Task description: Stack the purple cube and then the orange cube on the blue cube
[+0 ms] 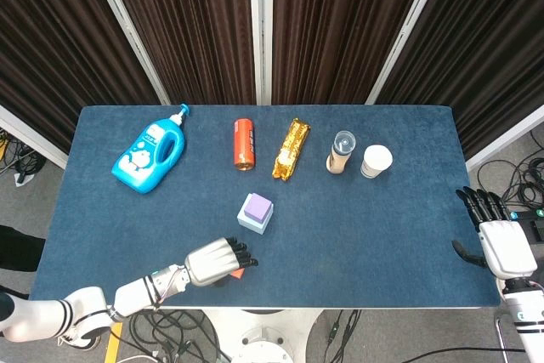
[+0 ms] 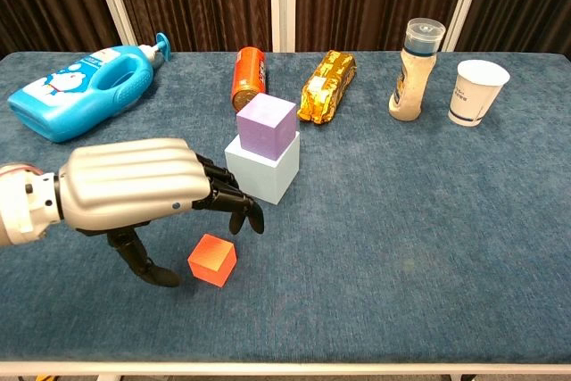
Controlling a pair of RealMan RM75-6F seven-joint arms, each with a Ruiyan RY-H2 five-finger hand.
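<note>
First half done, by the look of it: purple cube (image 2: 266, 124) sitting squarely on top of the blue cube (image 2: 261, 169), the pair just beyond the left hand (image 2: 134, 186) and slightly toward its fingertip side. Second half not yet done: orange cube (image 2: 212, 260) lying on the counter (image 2: 428, 238), directly beneath the arched fingers (image 2: 234, 203), with the thumb curled down just beside it on the wrist side. No contact visible in the chest view; nothing held, fingers bent downward and apart from the thumb, posed to close around the cube. In the head view, only a sliver of orange showing on the near side of the fingers.

Remaining, as a judgement: closing on the orange cube, lifting it, carrying it a short way to the stack, and setting it on the purple top without nudging the tower.

Far beyond the stack, along the back of the counter: blue detergent bottle (image 2: 76, 91) lying down, orange can (image 2: 249, 78) on its side, gold wrapped snack (image 2: 326, 85), capped bottle (image 2: 416, 58) upright, paper cup (image 2: 475, 91). None between hand and stack. Right hand (image 1: 501, 240) well apart at the counter's right edge, fingers extended, holding nothing.
</note>
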